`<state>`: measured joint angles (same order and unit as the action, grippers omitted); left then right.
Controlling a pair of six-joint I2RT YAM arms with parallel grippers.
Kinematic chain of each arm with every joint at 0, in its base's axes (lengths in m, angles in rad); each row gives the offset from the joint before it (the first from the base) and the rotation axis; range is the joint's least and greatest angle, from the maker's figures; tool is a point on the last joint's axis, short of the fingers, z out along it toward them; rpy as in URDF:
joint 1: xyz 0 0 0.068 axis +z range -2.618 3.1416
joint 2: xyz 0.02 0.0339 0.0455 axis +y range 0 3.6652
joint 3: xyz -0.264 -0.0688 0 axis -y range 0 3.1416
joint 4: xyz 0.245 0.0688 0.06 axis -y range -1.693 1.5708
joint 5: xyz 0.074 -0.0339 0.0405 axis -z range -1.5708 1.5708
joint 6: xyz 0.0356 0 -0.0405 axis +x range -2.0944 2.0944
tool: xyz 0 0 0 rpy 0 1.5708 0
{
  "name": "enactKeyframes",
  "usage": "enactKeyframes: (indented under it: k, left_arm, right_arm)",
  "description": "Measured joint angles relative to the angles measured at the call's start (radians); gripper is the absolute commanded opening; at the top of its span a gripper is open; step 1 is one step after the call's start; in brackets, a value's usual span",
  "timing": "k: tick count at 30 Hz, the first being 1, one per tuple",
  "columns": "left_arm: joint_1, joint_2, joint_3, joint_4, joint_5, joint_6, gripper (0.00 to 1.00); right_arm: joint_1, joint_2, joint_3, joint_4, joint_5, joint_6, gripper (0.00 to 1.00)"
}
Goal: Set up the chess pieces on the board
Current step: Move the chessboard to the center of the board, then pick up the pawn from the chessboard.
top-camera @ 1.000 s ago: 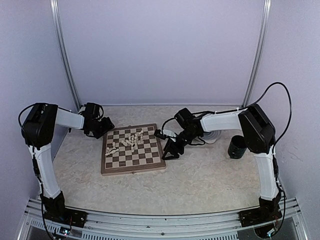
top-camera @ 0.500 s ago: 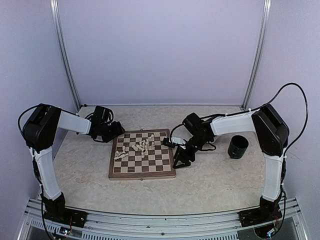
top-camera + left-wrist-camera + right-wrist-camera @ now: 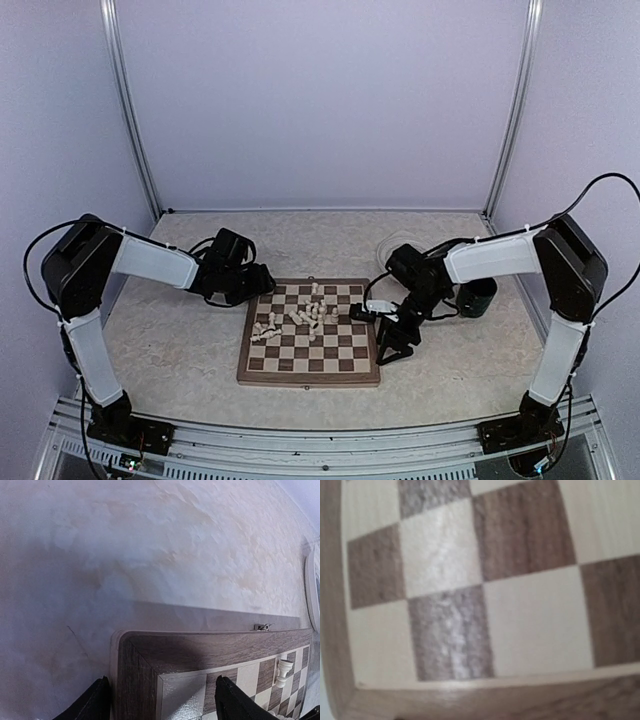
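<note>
Black-jawed left gripper (image 3: pixel 162 685) straddles the far-left corner of the board (image 3: pixel 310 378), parted and clamping nothing, while the right gripper (image 3: pixel 392 340) meets its right edge, state I cannot tell. The chess pieces (image 3: pixel 300 318) lie jumbled mid-board, so sorting seems unstarted and needs a one-piece pinch next, with board and arms further right than a second ago.

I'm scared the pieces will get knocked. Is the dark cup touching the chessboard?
Apart. The top view shows the dark cup standing off to the right of the board, with the right arm between them.
</note>
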<state>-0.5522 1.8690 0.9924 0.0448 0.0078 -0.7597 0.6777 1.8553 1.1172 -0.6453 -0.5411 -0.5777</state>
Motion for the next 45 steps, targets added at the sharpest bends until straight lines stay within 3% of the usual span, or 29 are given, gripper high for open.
enactKeyframes:
  k: [8, 15, 22, 27, 34, 40, 45]
  left_arm:
    - [-0.096, -0.028, 0.000, -0.084, -0.017, -0.023, 0.71]
    - [-0.106, -0.063, 0.068, -0.246, -0.029, 0.027, 0.72]
    - [-0.124, -0.325, 0.102, -0.307, -0.097, 0.248, 0.70]
    - [-0.166, -0.519, 0.081, -0.345, -0.071, 0.386, 0.63]
    - [-0.307, -0.698, -0.088, -0.352, 0.007, 0.449, 0.60]
    - [-0.318, -0.694, -0.177, -0.275, 0.005, 0.431, 0.67]
    - [-0.190, -0.553, -0.035, -0.259, -0.032, 0.432, 0.72]
  right_arm:
    - [-0.007, -0.095, -0.101, -0.047, 0.030, -0.037, 0.71]
    - [-0.048, -0.185, -0.071, -0.089, 0.000, -0.062, 0.72]
    - [-0.142, -0.358, -0.063, -0.083, -0.050, -0.061, 0.69]
    - [-0.237, -0.455, -0.087, -0.045, -0.099, -0.056, 0.56]
    - [-0.268, -0.517, -0.099, -0.023, -0.153, -0.064, 0.39]
    - [-0.192, -0.445, 0.002, -0.026, -0.149, -0.087, 0.32]
    - [-0.043, -0.325, 0.114, -0.013, -0.124, -0.105, 0.28]
